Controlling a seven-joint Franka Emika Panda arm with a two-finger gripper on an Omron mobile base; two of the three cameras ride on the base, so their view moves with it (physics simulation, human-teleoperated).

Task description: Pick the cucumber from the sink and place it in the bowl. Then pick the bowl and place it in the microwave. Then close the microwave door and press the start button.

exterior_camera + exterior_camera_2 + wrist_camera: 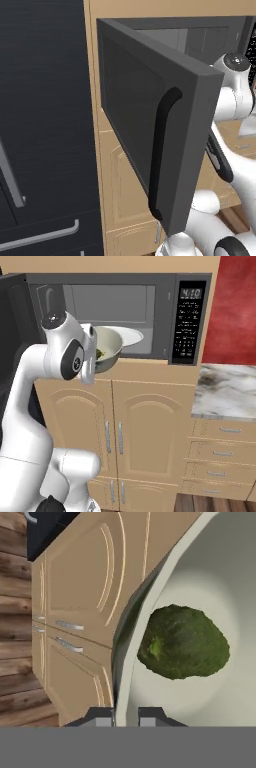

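My gripper [126, 716] is shut on the rim of the bowl [210, 577], one fingertip inside the wall and one outside. The green cucumber [182, 642] lies in the bowl's pale bottom. From the right base view, the bowl [111, 347] hangs tilted at the mouth of the open microwave [165, 291], just left of its round white plate [131, 334], with the cucumber [100, 354] peeking over the rim. The black button panel [190, 321] is on the right edge. The microwave door [135, 115] stands swung wide open, its curved black handle [160, 150] facing the base. The sink is out of view.
Tan cabinet doors [125, 426] run below the microwave. A marble counter [225, 388] with drawers [222, 453] beneath lies to the right, under a red wall [235, 306]. The tall dark fridge [45, 125] stands left of the open door. Wooden floor [17, 587] lies below.
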